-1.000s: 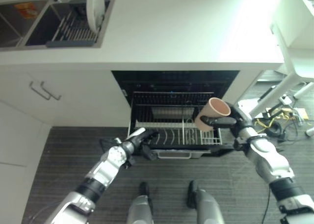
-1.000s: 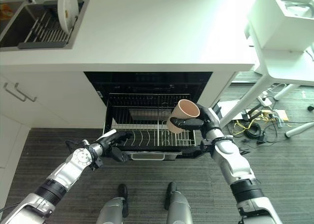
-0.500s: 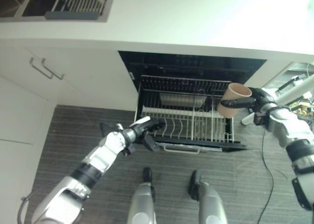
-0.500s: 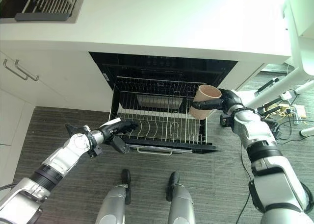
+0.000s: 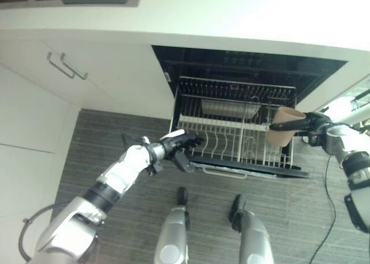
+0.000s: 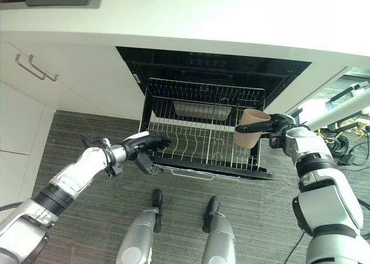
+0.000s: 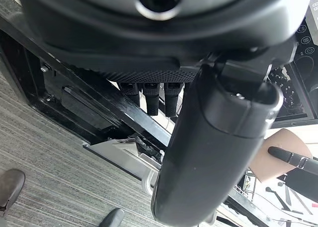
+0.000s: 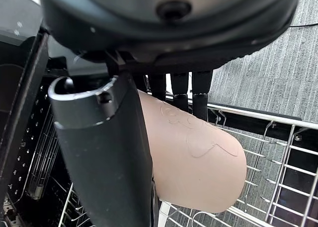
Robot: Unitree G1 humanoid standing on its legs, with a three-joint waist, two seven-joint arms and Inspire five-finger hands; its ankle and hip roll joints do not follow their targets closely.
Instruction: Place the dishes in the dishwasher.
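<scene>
The right hand [image 6: 278, 125] is clasping a tan cup [image 6: 250, 127], thumb and fingers curled round its wall, holding it over the right end of the pulled-out dishwasher rack [image 6: 196, 138]. The left hand [image 6: 144, 146], fingers straight, is resting at the rack's front left corner. Risk: released tilted or high, the cup may strike the tines and topple.

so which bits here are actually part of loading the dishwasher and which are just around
Part of the job:
- tan cup, held in the right hand
- pulled-out dishwasher rack
- left hand, open at the rack's front

Just around:
- cabinet handles
- countertop
</scene>
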